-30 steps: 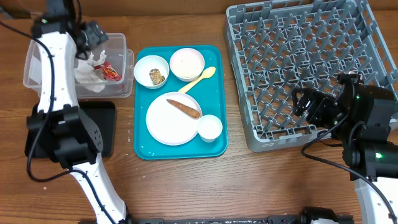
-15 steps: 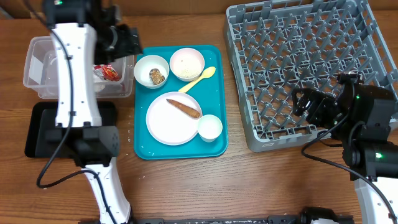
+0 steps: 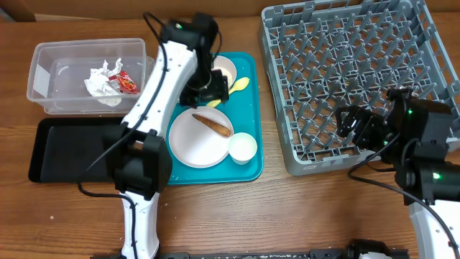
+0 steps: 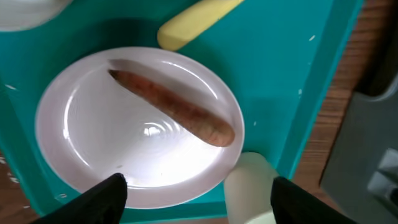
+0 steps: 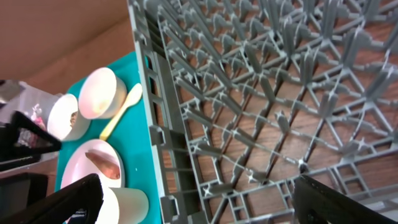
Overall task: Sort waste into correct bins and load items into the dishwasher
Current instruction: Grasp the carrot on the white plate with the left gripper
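**Left pincer spread above the plate; right pincer spread over the rack**

The left gripper hangs over the teal tray. Its two fingers stand apart with nothing between them. Below it lies the one white plate, bearing a single brownish-orange carrot. One small white cup sits at the plate's edge. One pale yellow spoon lies just beyond the plate on the tray.

The right wrist view shows two white bowls on the tray. One bowl sits beside the spoon. The other, farther from the rack, holds brown lumps. In the overhead view the left arm covers that second bowl.

There are two bins at the table's left side. The clear tub contains one wad of crumpled white paper and one red wrapper, the two touching. The black tray lies just in front of the tub.

The one grey dish rack stands to the right of the teal tray, with no dish among its pegs. The right gripper is over the rack's near edge, with its jaws wide apart and holding nothing.
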`<state>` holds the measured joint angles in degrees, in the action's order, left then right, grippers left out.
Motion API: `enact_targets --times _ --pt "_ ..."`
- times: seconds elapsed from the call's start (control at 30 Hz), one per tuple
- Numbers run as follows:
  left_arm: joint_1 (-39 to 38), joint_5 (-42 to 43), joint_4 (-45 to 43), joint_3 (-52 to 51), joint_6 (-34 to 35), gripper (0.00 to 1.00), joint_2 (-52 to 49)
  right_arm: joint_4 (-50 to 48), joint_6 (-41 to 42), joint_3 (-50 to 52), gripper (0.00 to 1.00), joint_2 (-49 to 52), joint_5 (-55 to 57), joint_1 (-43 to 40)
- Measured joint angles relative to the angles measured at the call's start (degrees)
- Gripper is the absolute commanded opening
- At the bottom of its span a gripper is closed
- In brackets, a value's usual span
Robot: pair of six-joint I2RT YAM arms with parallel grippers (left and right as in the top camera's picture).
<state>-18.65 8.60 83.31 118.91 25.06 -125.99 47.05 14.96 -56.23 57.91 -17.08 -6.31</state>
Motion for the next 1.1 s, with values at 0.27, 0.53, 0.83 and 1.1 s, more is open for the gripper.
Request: enact_targets --times 0.27,0.53,0.83,1.1 --pt "-0.3 -0.5 -12.0 -15.2 4.0 0.64 0.0 1.9 0.0 0.0 1.00 4.5 0.0 0.0" --pt "-0.3 -0.9 -23.3 -24.3 4.9 0.55 0.4 1.9 0.0 0.0 1.00 7.4 0.0 0.0" --pt "-0.3 -1.3 -24.9 -26.8 5.0 0.04 1.9 1.8 0.0 0.0 1.00 7.5 0.0 0.0" --pt "0.3 -1.2 -4.3 -17.3 1.8 0.04 0.7 1.5 0.0 0.0 1.00 7.5 0.0 0.0"
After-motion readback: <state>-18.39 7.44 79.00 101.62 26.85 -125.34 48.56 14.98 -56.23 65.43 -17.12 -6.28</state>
